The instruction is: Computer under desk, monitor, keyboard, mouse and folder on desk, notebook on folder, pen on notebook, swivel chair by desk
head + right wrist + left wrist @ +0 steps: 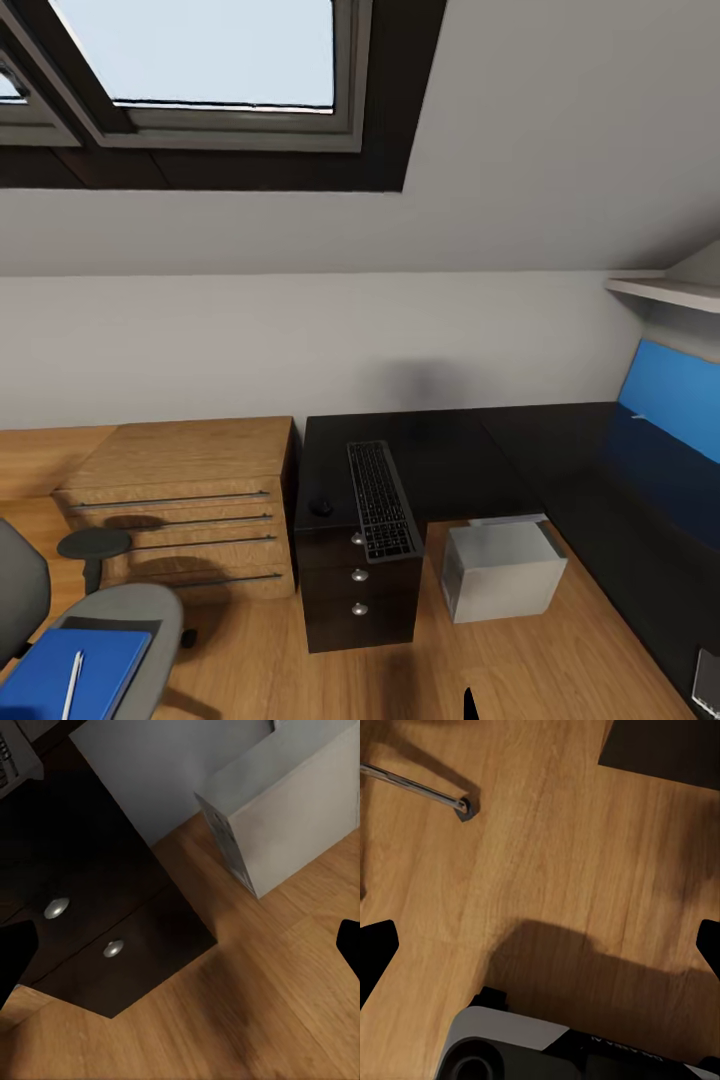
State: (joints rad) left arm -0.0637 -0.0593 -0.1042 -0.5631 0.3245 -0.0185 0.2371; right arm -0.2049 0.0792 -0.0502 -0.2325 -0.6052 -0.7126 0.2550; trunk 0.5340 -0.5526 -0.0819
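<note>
Left gripper (540, 945): fingertips spread wide at both edges of the left wrist view, nothing between them; bare plank floor (555, 855) beneath.
Right gripper (180, 945): likewise parted and empty, above floor beside the black drawers (97, 915).
Folder (70, 670): lies flat on the swivel chair (150, 620) seat, with a pale thin stick, probably the pen (74, 682), on it.
Handling (judgement): folder thin, stiff, light and smooth; pinch an overhanging edge, keep level so the stick stays put.
Keyboard (380, 498): on the desk (450, 460), near end overhanging; mouse (321, 506) just beside.
Computer (500, 570): on the floor in the desk's inner corner.
View difference: right wrist view shows the computer's rear ports and the drawer knobs close up; head view gives the layout.
</note>
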